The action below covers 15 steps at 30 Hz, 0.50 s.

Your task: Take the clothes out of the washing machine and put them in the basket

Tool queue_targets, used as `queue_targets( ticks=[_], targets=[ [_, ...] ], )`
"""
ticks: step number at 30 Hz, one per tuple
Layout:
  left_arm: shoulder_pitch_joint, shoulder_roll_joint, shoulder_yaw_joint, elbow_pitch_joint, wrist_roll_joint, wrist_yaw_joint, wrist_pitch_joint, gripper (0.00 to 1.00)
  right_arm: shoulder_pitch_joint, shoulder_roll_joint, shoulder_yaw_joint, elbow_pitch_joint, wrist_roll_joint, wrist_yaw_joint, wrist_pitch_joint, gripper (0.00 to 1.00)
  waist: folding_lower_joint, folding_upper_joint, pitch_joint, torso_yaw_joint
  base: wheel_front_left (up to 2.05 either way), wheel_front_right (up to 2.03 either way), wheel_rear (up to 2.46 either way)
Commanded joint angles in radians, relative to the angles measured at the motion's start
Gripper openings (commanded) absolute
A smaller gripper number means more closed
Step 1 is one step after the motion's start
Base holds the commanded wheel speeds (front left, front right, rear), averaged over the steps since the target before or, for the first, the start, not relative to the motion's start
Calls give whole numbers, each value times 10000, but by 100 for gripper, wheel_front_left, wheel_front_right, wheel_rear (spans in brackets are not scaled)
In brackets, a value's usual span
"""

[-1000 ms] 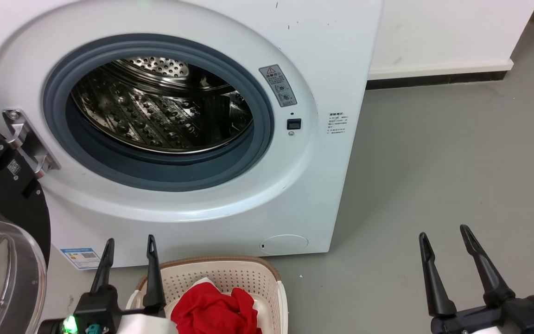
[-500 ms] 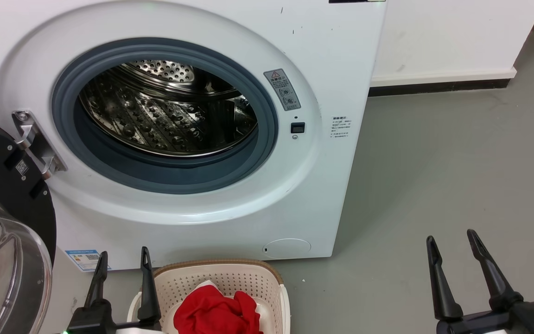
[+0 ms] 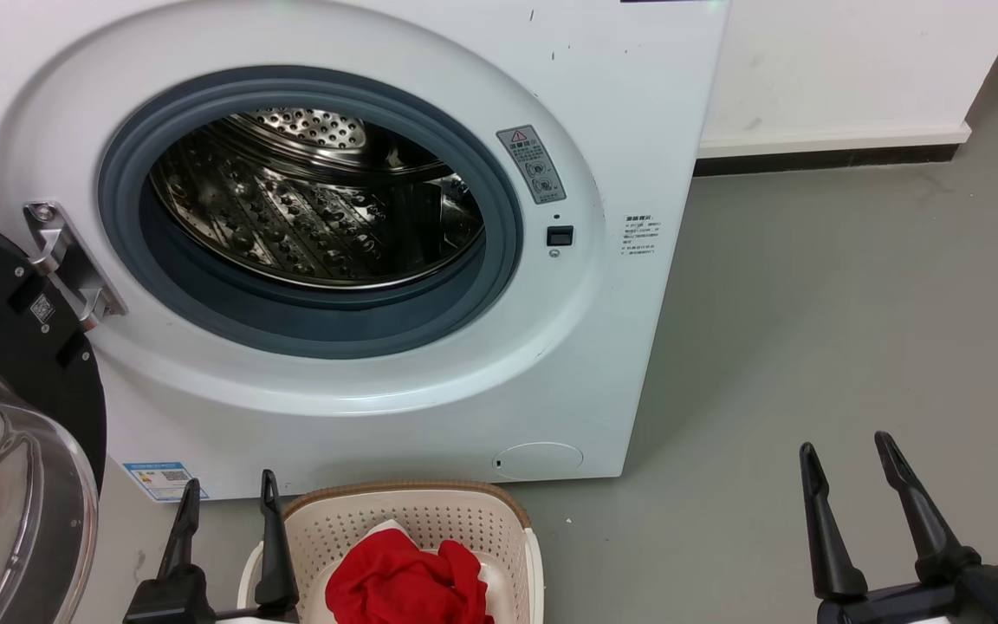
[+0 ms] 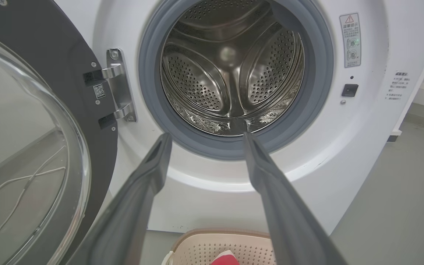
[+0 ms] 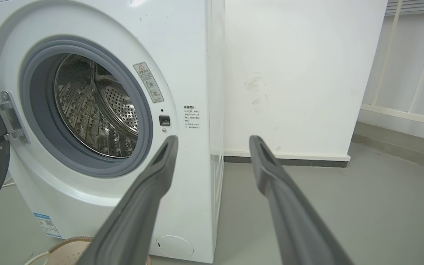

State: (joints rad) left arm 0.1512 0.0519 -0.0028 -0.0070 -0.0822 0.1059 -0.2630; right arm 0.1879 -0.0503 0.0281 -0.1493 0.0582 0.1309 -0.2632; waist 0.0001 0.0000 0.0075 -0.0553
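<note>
The white washing machine [image 3: 620,130] stands with its porthole open, and the steel drum [image 3: 308,208] looks bare inside, as it does in the left wrist view [image 4: 230,66]. Red clothes [image 3: 404,581] with a white part lie in the cream basket [image 3: 417,516] on the floor in front of the machine. My left gripper [image 3: 230,482] is open and holds nothing, just left of the basket's far left corner, its fingers pointing toward the porthole [image 4: 207,136]. My right gripper [image 3: 845,445] is open over bare floor to the right, aimed at the machine's right front edge [image 5: 215,138].
The dark round glass door [image 3: 5,451] hangs swung open at the left on its metal hinge [image 3: 66,260], close beside my left arm. Grey floor [image 3: 854,303] stretches to the right of the machine, up to a white wall [image 3: 837,69] with a dark skirting.
My left gripper has drawn back and lower in the head view, staying open. The picture has shifted slightly, so the camera moved. The right gripper, clothes and basket stand as before.
</note>
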Motion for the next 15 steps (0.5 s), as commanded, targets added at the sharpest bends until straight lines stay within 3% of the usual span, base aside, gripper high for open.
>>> queue_targets(
  ticks=[1,4,5,12,15],
  targets=[
    [-45,-24,19,39,66,-2,-25,100,2,2,10,35,12,-3,-23,100,-1,0,16,-17,0,0,0],
    [-69,-24,30,68,70,14,-25,100,-22,2,25,37,31,-3,-23,100,-1,0,35,-36,0,0,0],
    [-7,-2,34,53,58,5,1,0,-2,0,25,12,30,0,0,0,0,0,36,-37,0,0,0],
    [104,-3,7,481,-210,-27,81,0,30,-5,63,443,291,0,66,0,0,0,40,-32,0,0,0],
    [-22,52,6,538,-1132,-134,232,0,-115,-73,60,605,1237,0,207,0,0,0,38,-13,0,0,0]
  ],
)
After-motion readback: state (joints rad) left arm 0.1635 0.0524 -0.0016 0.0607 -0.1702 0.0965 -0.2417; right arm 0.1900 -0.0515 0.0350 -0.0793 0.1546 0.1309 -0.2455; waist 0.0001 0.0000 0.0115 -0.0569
